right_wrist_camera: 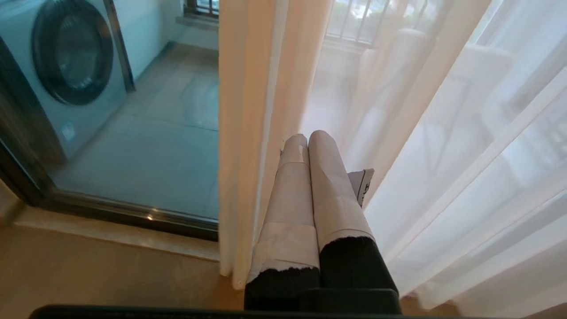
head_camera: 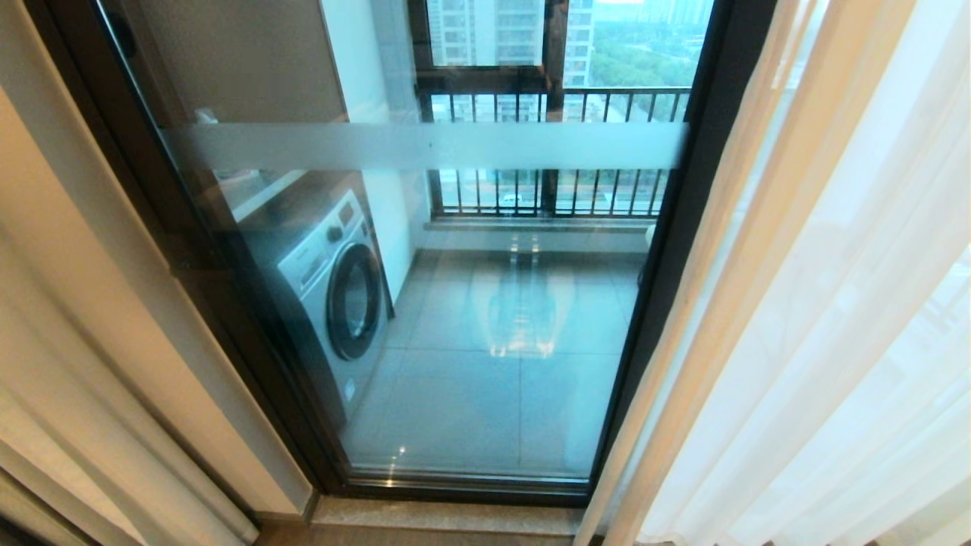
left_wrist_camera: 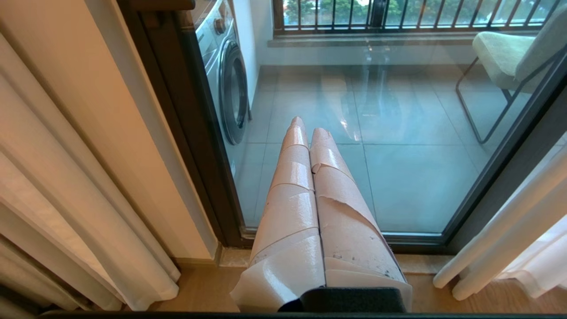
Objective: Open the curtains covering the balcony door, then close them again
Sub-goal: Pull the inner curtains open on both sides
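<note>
We note the sheer white floor-length curtains (right_wrist_camera: 443,146), folds vertical, hang drawn aside right of the glass balcony door (head_camera: 470,303), nearest the right pincer (right_wrist_camera: 308,138); both pincers clenched, empty.

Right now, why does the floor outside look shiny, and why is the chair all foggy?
Head view: daylight from the railing window glares off the balcony floor behind the door glass. Left wrist view: the same pale streaks on the floor. Right wrist view: the chair looks foggy because it shows only through the glowing sheer curtain.
</note>
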`<state>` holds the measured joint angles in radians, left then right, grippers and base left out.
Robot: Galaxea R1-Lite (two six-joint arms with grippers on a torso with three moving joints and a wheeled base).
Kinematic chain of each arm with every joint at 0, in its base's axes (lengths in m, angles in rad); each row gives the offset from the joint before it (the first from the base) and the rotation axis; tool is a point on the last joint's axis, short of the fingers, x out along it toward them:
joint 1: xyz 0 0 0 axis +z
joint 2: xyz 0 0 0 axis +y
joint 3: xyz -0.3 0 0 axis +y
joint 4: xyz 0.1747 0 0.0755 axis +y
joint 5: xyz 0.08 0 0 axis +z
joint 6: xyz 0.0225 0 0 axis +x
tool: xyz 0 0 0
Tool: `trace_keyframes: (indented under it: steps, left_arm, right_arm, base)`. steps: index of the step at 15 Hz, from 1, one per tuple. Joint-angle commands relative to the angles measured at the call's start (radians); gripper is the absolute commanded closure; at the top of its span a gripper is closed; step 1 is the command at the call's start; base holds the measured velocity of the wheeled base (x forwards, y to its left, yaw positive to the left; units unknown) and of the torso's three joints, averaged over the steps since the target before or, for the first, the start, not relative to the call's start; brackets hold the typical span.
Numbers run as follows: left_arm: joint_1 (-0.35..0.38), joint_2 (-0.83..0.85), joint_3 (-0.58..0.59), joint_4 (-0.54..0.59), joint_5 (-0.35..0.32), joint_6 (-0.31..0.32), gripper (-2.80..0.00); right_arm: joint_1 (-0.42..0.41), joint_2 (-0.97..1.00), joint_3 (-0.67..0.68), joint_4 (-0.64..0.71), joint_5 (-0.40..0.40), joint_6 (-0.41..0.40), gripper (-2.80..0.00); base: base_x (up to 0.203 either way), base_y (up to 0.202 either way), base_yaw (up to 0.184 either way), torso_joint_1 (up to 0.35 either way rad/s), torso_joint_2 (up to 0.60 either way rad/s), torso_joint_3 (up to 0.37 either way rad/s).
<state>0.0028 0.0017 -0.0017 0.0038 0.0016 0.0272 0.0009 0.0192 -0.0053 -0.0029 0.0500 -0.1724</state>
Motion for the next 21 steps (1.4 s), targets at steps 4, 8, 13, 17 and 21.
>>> trace_keyframes:
  steps: [4, 8, 13, 17, 21]
  left_arm:
    - [0.000, 0.000, 0.000, 0.001, 0.000, 0.000, 0.00]
    - [0.000, 0.000, 0.000, -0.001, 0.000, 0.000, 0.00]
    - [0.000, 0.000, 0.000, -0.001, 0.000, 0.000, 0.00]
    - [0.000, 0.000, 0.000, 0.001, 0.000, 0.000, 0.00]
    - [0.000, 0.000, 0.000, 0.001, 0.000, 0.000, 0.00]
  right_arm:
    - [0.053, 0.352, -0.163, -0.046, 0.003, -0.027, 0.00]
    - [0.148, 0.628, -0.445, -0.053, 0.004, -0.029, 0.00]
    - [0.241, 0.806, -0.611, -0.058, 0.005, -0.031, 0.00]
    - [0.242, 0.870, -0.622, -0.107, 0.002, -0.032, -2.80]
    - [0.241, 0.941, -0.625, -0.124, -0.001, -0.029, -2.80]
  base:
    - [0.000, 0.000, 0.000, 0.000, 0.00, 0.000]
    - [0.000, 0.000, 0.000, 0.000, 0.00, 0.000]
    - [0.000, 0.000, 0.000, 0.000, 0.00, 0.000]
    - [0.000, 0.000, 0.000, 0.000, 0.00, 0.000]
    - [0.000, 0.000, 0.000, 0.000, 0.00, 0.000]
